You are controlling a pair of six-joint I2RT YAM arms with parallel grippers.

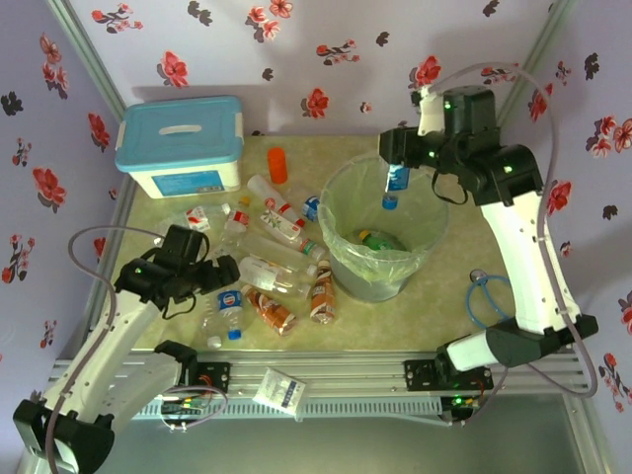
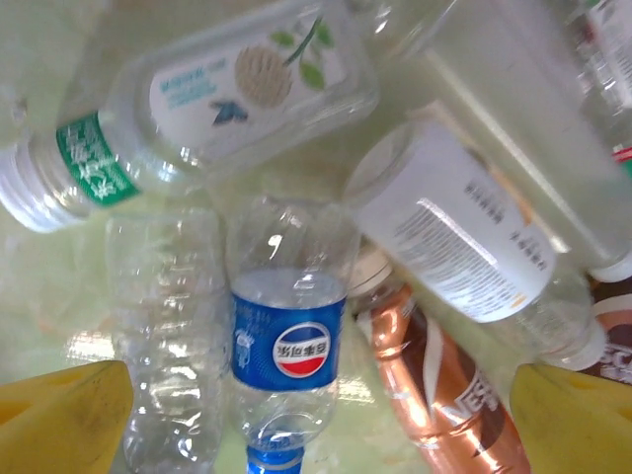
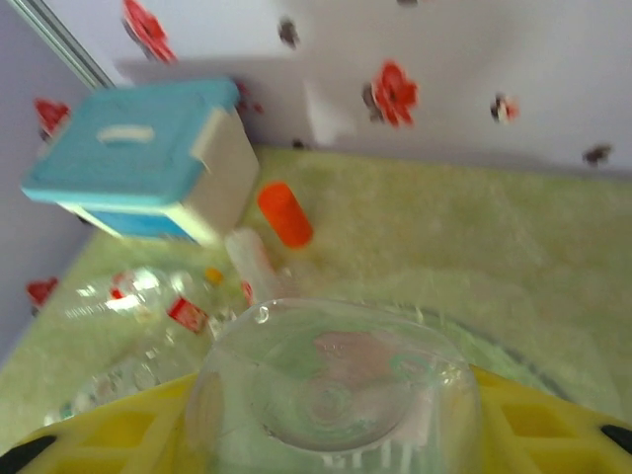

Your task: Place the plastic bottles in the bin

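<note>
While the left end effector point(image 2: 316, 423) gapes, the right end effector point(image 1: 397, 170) clamps a bottle point(image 3: 336, 385).

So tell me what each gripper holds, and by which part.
Right gripper: a clear blue-labelled bottle, clamped near its base, cap down, above the bin. Left gripper: open, holding nothing.

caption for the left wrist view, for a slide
Open left gripper above heaped plastic bottles, a Pepsi bottle lying between its fingers

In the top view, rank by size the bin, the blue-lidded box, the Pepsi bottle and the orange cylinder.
bin, largest
blue-lidded box, nearly as large
Pepsi bottle
orange cylinder, smallest
</note>
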